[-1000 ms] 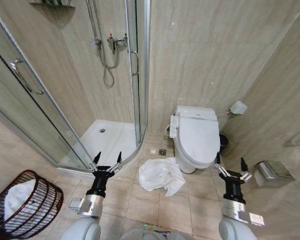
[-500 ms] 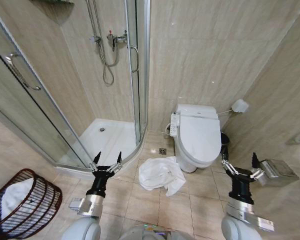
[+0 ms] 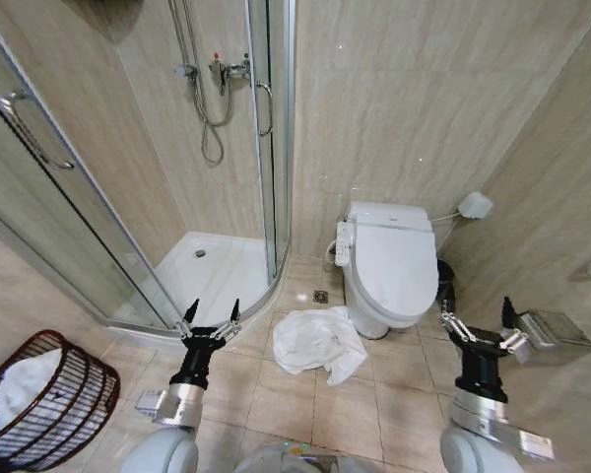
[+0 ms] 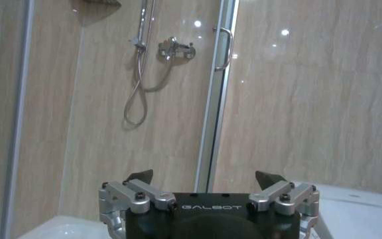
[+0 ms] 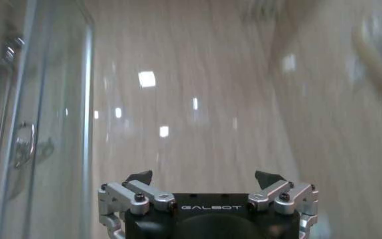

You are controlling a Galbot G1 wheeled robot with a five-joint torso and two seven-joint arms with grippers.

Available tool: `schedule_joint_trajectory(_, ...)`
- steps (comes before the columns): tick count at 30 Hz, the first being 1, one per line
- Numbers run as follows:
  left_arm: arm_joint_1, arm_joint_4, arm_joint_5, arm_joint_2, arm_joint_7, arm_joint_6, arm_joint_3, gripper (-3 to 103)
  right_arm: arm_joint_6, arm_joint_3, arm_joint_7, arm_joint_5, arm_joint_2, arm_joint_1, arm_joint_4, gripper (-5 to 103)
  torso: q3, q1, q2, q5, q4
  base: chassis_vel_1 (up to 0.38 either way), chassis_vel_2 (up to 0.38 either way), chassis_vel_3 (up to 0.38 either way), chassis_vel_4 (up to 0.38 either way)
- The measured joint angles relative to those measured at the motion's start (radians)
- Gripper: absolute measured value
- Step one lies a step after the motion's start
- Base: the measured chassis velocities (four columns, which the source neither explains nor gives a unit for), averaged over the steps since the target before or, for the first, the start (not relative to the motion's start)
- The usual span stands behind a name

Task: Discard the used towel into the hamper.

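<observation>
A crumpled white towel (image 3: 317,342) lies on the tiled floor just in front of the toilet (image 3: 392,264). The hamper (image 3: 41,396), a dark reddish-brown ribbed basket, stands at the lower left with white cloth inside it. My left gripper (image 3: 212,313) is held upright and open, left of the towel and above the floor, with nothing between its fingers. My right gripper (image 3: 476,313) is also upright, open and empty, to the right of the toilet. In the wrist views both the left gripper (image 4: 206,176) and the right gripper (image 5: 204,176) point at the walls.
A glass shower cubicle (image 3: 148,197) with a white tray fills the left and centre back. A floor drain (image 3: 320,297) sits behind the towel. A steel box (image 3: 547,335) is on the right wall, and a small dark bin (image 3: 445,274) stands beside the toilet.
The whole head view has shifted, so the camera moved. My right gripper has risen a little. The left gripper and the towel have stayed put.
</observation>
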Motion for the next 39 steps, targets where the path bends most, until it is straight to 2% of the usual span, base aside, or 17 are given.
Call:
schedule_joint_trajectory(2, 0.0, 0.0, 0.0, 0.0, 0.0, 0.0, 0.0, 100, -0.089, -0.036, 0.018, 0.014, 0.004, -0.007, 0.03, 100, -0.008, -0.005, -0.013, 0.0002, 0.0, 0.0, 0.0, 0.0, 0.0)
schedule_joint_trajectory(4, 0.0, 0.0, 0.0, 0.0, 0.0, 0.0, 0.0, 100, -0.101, -0.046, 0.025, 0.012, 0.006, -0.007, 0.034, 100, -0.01, -0.007, -0.016, 0.0002, 0.0001, 0.0, 0.0, 0.0, 0.0)
schedule_joint_trajectory(6, 0.0, 0.0, 0.0, 0.0, 0.0, 0.0, 0.0, 100, -0.132, -0.099, 0.065, -0.017, 0.014, 0.005, 0.044, 100, -0.017, -0.012, -0.029, 0.0002, 0.0001, 0.0, 0.0, 0.0, 0.0)
schedule_joint_trajectory(11, 0.0, 0.0, 0.0, 0.0, 0.0, 0.0, 0.0, 100, -0.13, -0.163, 0.104, -0.087, 0.026, 0.015, 0.027, 100, -0.027, -0.02, -0.047, 0.0003, 0.0001, 0.0, 0.0, 0.0, 0.0)
schedule_joint_trajectory(18, 0.0, 0.0, 0.0, 0.0, 0.0, 0.0, 0.0, 100, -0.058, -0.184, 0.107, -0.131, 0.027, -0.02, -0.049, 100, -0.047, -0.035, -0.082, 0.0002, 0.0001, 0.0, 0.0, 0.0, 0.0)
schedule_joint_trajectory(30, 0.0, 0.0, 0.0, 0.0, 0.0, 0.0, 0.0, 100, 0.003, -0.169, 0.074, -0.127, 0.025, -0.034, -0.142, 100, -0.074, -0.053, -0.127, 0.0003, 0.0001, 0.0, 0.0, 0.0, 0.0)
schedule_joint_trajectory(33, 0.0, 0.0, 0.0, 0.0, 0.0, 0.0, 0.0, 100, 0.071, -0.203, 0.077, -0.175, 0.027, -0.054, -0.189, 100, -0.085, -0.06, -0.145, 0.0002, 0.0001, 0.0, 0.0, 0.0, 0.0)
schedule_joint_trajectory(39, 0.0, 0.0, 0.0, 0.0, 0.0, 0.0, 0.0, 100, 0.129, -0.246, 0.081, -0.226, 0.027, -0.075, -0.218, 100, -0.098, -0.069, -0.167, 0.0002, 0.0001, 0.0, 0.0, 0.0, 0.0)
